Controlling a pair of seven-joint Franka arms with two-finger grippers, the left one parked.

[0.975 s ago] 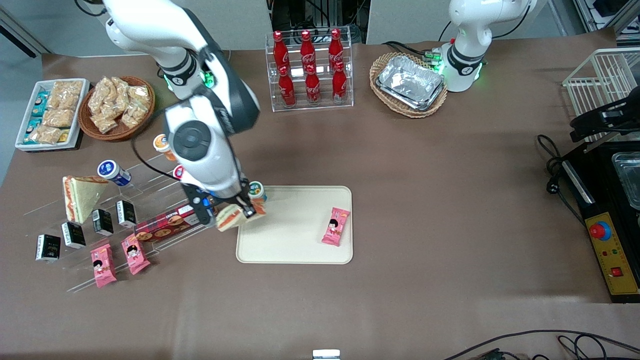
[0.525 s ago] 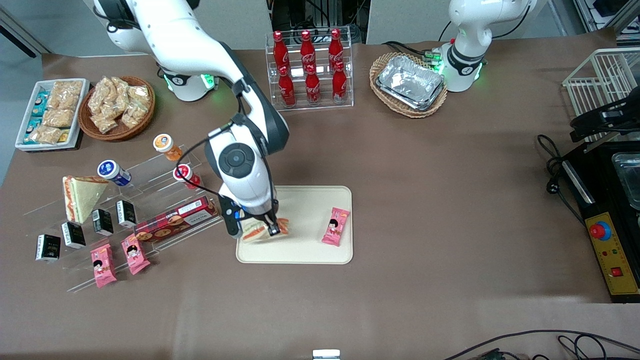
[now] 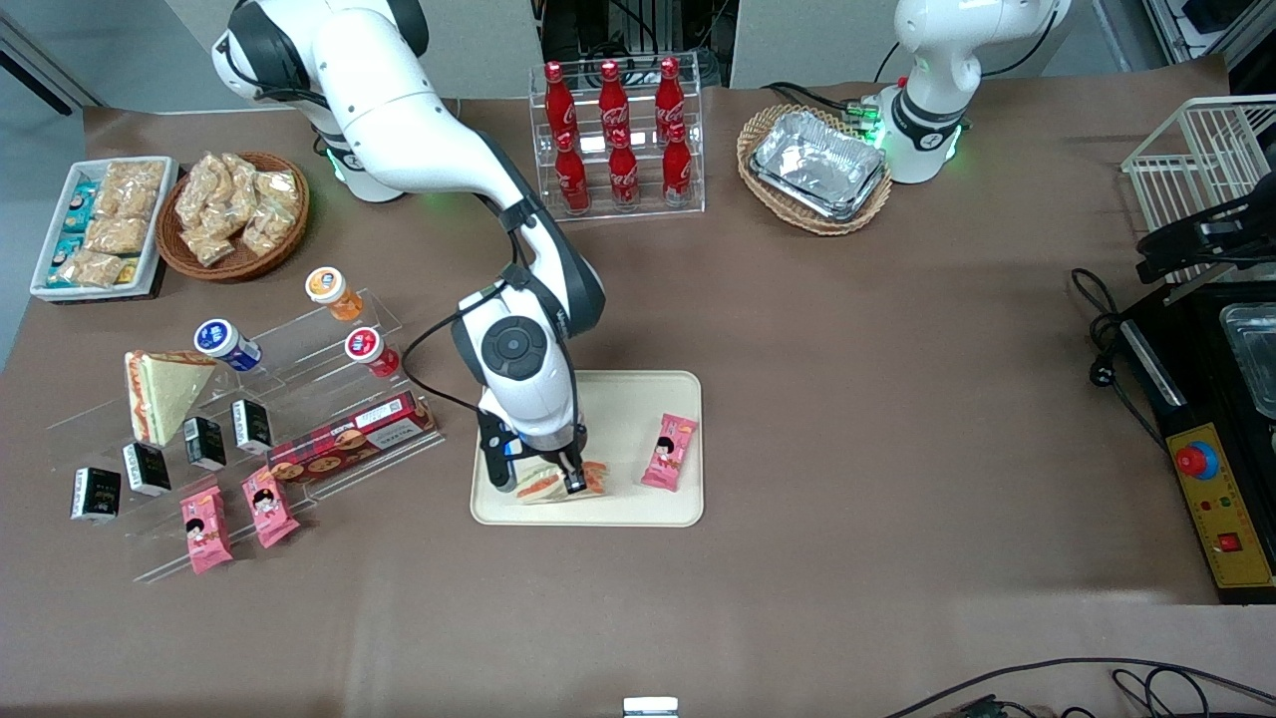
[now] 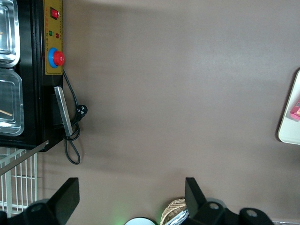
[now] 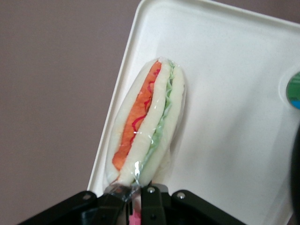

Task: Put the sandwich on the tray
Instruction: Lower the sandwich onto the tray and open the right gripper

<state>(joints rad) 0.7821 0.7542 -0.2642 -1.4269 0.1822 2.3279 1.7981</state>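
My right gripper (image 3: 543, 483) is shut on a wrapped sandwich (image 3: 558, 485), a white-bread wedge with orange-red and green filling. It holds the sandwich low over the cream-beige tray (image 3: 608, 399), at the tray's edge nearest the front camera. In the right wrist view the sandwich (image 5: 147, 122) hangs from the gripper (image 5: 136, 197) above the tray (image 5: 234, 93), its cut edge facing the camera. A second, like sandwich (image 3: 159, 391) leans on the clear acrylic rack (image 3: 299, 399) toward the working arm's end of the table.
A pink snack pack (image 3: 669, 451) lies on the tray beside the sandwich. The rack holds small jars, black boxes, a red biscuit box (image 3: 349, 439) and pink packs. A cola bottle rack (image 3: 616, 140), a basket of foil trays (image 3: 815, 165) and snack baskets stand farther from the camera.
My gripper has carried the sandwich from beside the acrylic rack over onto the tray, moving toward the pink pack and nearer the front camera, and lower.
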